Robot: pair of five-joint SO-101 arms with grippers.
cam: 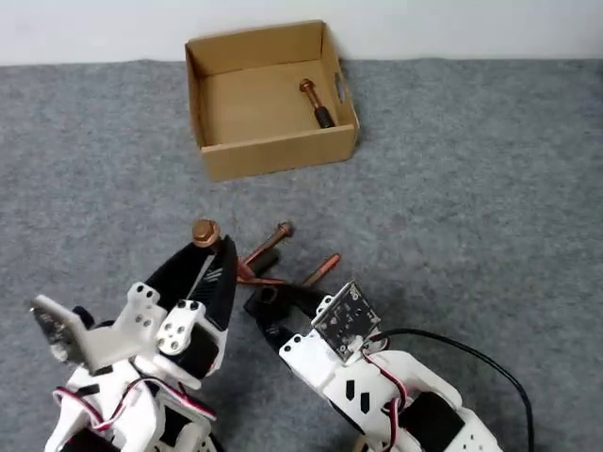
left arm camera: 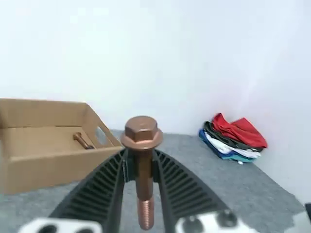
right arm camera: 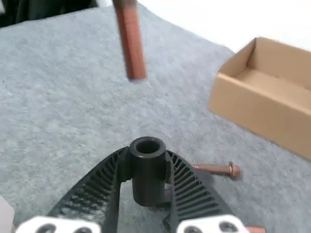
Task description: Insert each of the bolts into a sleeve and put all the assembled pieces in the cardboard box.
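Bolt (left arm camera: 142, 170) in left end effector (left arm camera: 141, 156)

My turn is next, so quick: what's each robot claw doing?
Left gripper: closed, holding a copper bolt.
Right gripper: closed, holding a black sleeve.

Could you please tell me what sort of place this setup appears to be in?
Probably an indoor robotics workspace, perhaps a lab or spare room: a grey carpet-like work surface, a plain white wall behind the cardboard box, and folded clothes piled by the wall.
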